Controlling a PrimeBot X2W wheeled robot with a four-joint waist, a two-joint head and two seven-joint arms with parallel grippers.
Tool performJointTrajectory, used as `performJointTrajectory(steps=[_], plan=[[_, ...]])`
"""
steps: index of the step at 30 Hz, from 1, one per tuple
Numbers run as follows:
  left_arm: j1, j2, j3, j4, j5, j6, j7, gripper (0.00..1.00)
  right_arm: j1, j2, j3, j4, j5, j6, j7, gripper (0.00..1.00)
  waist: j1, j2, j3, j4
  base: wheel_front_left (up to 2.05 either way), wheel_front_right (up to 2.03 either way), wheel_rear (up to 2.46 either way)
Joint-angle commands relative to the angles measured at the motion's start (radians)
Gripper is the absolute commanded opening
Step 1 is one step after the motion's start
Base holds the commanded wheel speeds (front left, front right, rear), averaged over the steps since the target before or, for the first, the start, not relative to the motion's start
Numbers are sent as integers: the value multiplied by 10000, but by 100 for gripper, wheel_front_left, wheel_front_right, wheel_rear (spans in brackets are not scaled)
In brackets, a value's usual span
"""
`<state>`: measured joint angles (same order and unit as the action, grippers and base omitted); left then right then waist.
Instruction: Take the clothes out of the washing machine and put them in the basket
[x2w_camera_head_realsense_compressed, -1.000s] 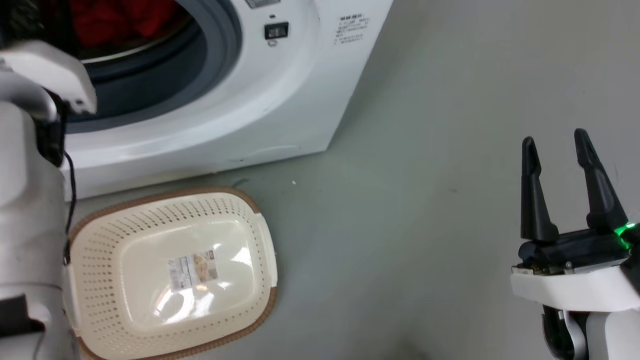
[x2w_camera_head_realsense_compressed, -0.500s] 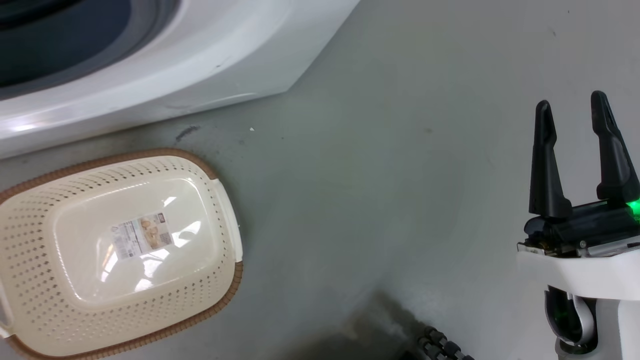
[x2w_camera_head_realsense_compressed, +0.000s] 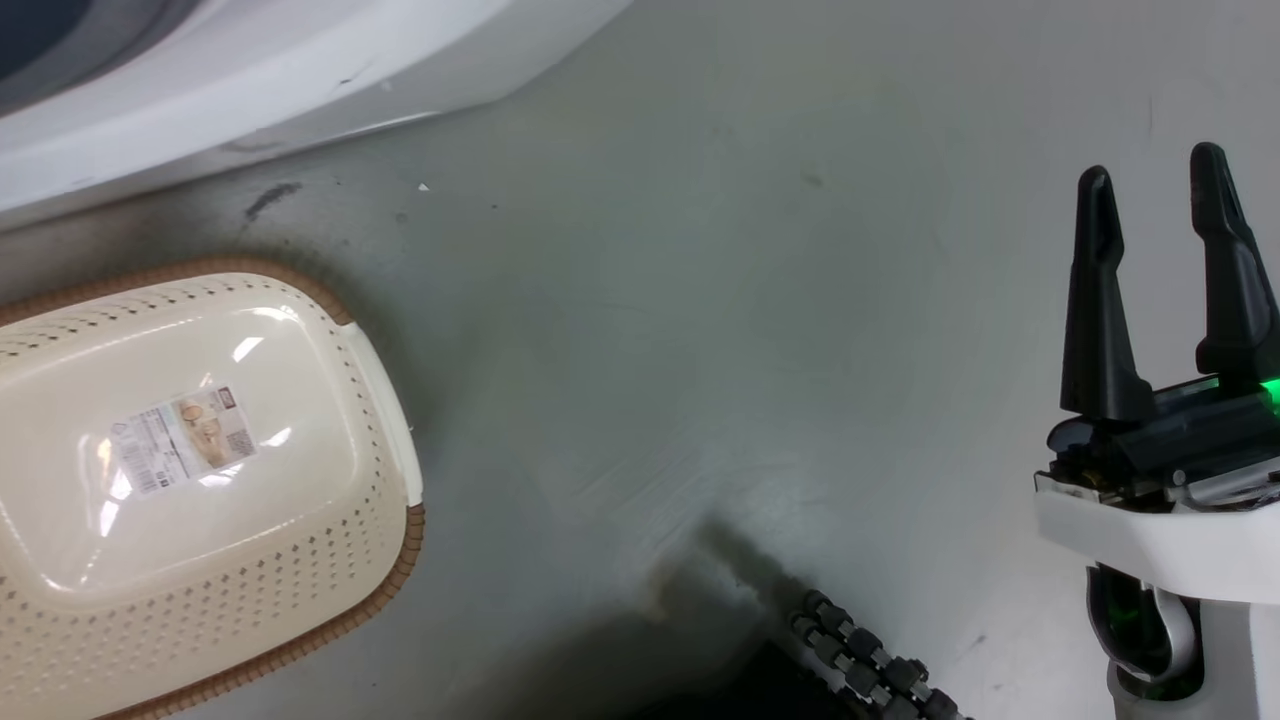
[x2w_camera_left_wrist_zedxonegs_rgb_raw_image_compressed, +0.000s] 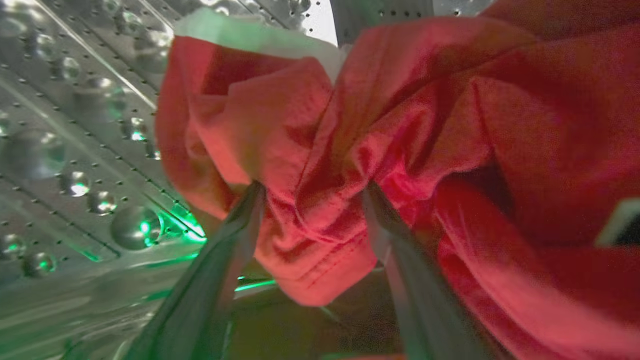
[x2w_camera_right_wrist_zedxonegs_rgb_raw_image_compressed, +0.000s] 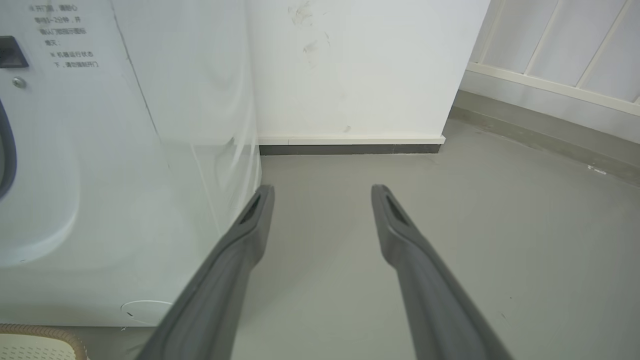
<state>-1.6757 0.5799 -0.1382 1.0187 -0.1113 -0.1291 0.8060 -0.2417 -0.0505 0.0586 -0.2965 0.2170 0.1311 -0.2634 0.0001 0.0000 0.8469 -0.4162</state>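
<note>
Perforated steel of the washing machine (x2w_camera_left_wrist_zedxonegs_rgb_raw_image_compressed: 75, 125) backs crumpled red, white-edged clothes (x2w_camera_left_wrist_zedxonegs_rgb_raw_image_compressed: 400, 125).

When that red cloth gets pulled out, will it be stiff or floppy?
Probably floppy: the cloth bunches in soft folds between the fingers of the left gripper. Likely light, since it looks thin. It may drag along the drum.

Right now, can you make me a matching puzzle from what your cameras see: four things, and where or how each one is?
1. the clothes
2. the basket
3. left gripper
4. right gripper

A. on the floor by the washing machine, no clothes in it
B. open, fingers either side of a red fold
C. red, inside the steel drum
D. open, above the floor

Pairs: 1-C, 2-A, 3-B, 4-D.
</note>
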Motion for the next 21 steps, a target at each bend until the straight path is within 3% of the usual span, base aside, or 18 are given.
performJointTrajectory(steps=[1, 13, 14, 15, 21], plan=[[-233, 47, -39, -79, -33, 8, 180, 100, -121, 5, -20, -100, 121, -7, -21, 100, -1, 0, 280, -184, 0, 0, 0], [-210, 407, -412, -257, 138, 96, 535, 100, -248, 5, -39, -167, 376, -7, -21, 100, -1, 0, 808, -379, 0, 0, 0], [-190, 437, -441, -258, 140, 92, 529, 63, -256, 5, -55, -161, 380, -7, -21, 100, -1, 0, 806, -374, 0, 0, 0], [-170, 483, -469, -261, 136, 82, 504, 0, -268, 5, -76, -155, 394, -7, -21, 100, -1, 0, 799, -368, 0, 0, 0], [-92, 586, -583, -405, -28, 38, 2, 0, -285, 5, -117, -124, 298, -7, -21, 100, -1, 0, 580, -281, 0, 0, 0]])
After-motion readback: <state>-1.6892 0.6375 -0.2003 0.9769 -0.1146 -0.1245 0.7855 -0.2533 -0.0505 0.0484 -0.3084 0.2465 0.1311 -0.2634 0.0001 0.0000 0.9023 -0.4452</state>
